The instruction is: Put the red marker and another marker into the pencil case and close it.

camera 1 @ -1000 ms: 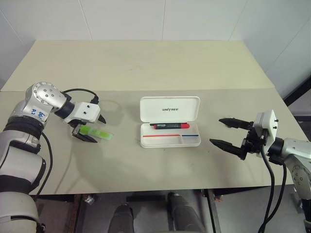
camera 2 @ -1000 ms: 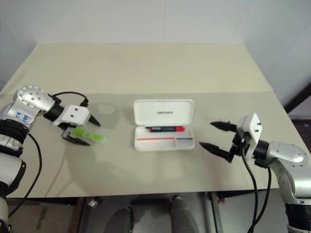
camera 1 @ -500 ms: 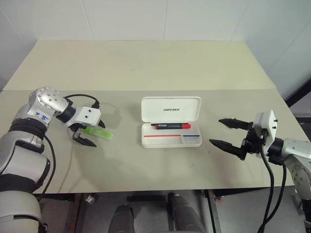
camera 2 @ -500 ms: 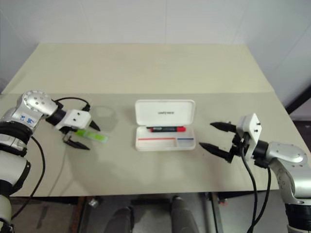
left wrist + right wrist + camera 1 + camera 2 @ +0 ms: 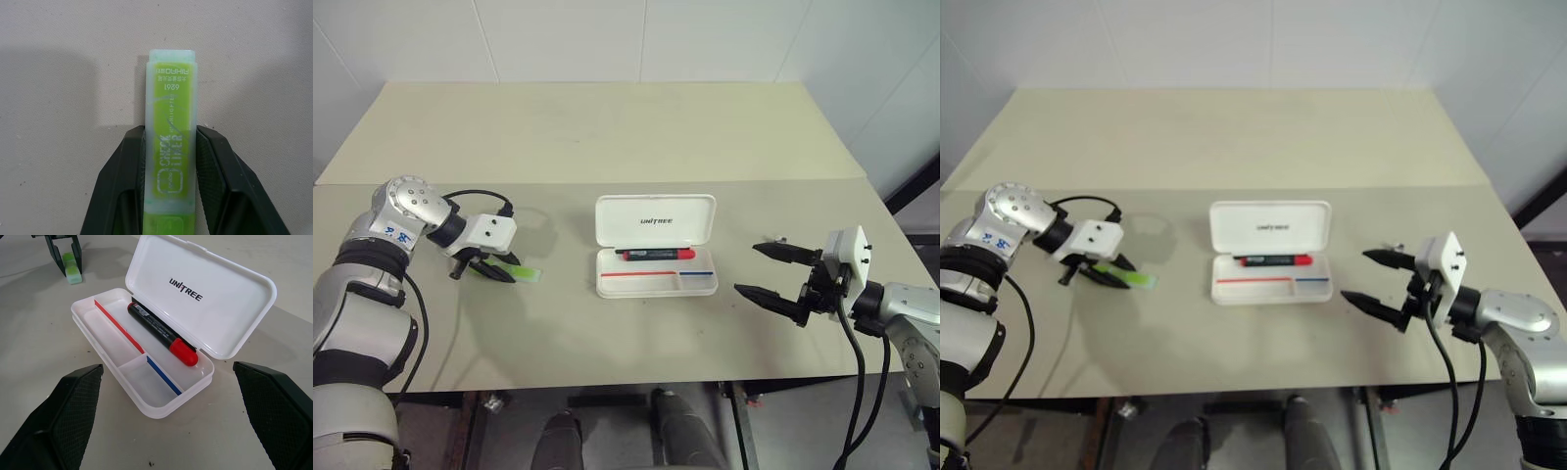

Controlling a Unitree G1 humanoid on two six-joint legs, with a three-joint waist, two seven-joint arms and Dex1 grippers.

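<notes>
Beige table (image 5: 607, 127) — pencil case (image 5: 656, 258) holds red marker (image 5: 658, 254).

Beige tabletop (image 5: 607, 127) with a straight seam across it, white wall (image 5: 607, 39) behind.

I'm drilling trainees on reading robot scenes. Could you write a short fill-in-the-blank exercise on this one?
1. The red marker lies inside the open ____.
2. The left tool is closed on the ____ marker.
3. The word printed inside the lid is ____.
4. The fingers of the right tool stand wide ____.

Missing words: pencil case; green; UNITREE; open
</notes>
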